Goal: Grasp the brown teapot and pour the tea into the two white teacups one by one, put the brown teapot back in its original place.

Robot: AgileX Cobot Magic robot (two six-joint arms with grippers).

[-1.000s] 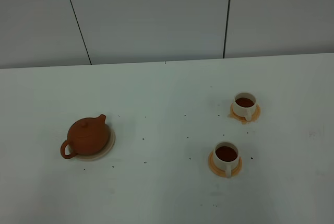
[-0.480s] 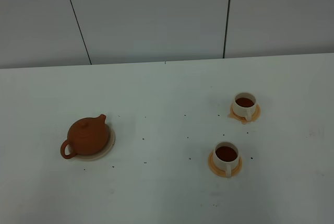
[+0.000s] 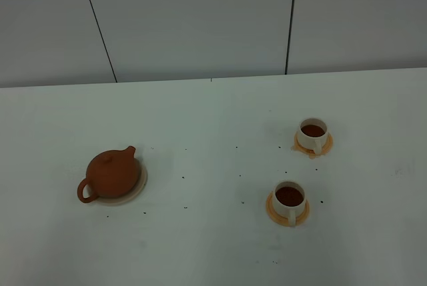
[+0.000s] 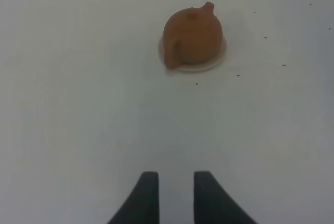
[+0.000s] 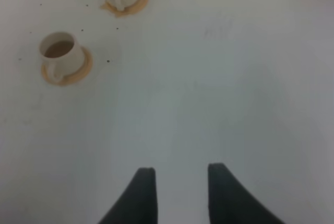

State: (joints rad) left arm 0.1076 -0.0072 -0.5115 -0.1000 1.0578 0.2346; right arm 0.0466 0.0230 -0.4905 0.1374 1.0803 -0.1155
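From where I sit, the job looks finished or nearly so. The brown teapot [image 3: 111, 174] sits upright on its beige coaster [image 3: 137, 187] at the left of the worktop [image 3: 213, 246], spout pointing away toward the back right and loop handle toward the near left. Both of the 2 white teacups stand on their orange saucers on the right: the far teacup [image 3: 312, 135] and the near teacup [image 3: 289, 199], each showing dark tea inside. So I judge both pours done and the pot back in place; nothing seems left but parking the arms.

My left hand [image 4: 172, 195] is spread a little and holds nothing, well short of the teapot. My right hand [image 5: 178, 192] is likewise parted and bare, well apart from the cups.

Around them I see only small dark specks [image 3: 241, 202] scattered on the worktop. Nothing stands between the pot and the cups.
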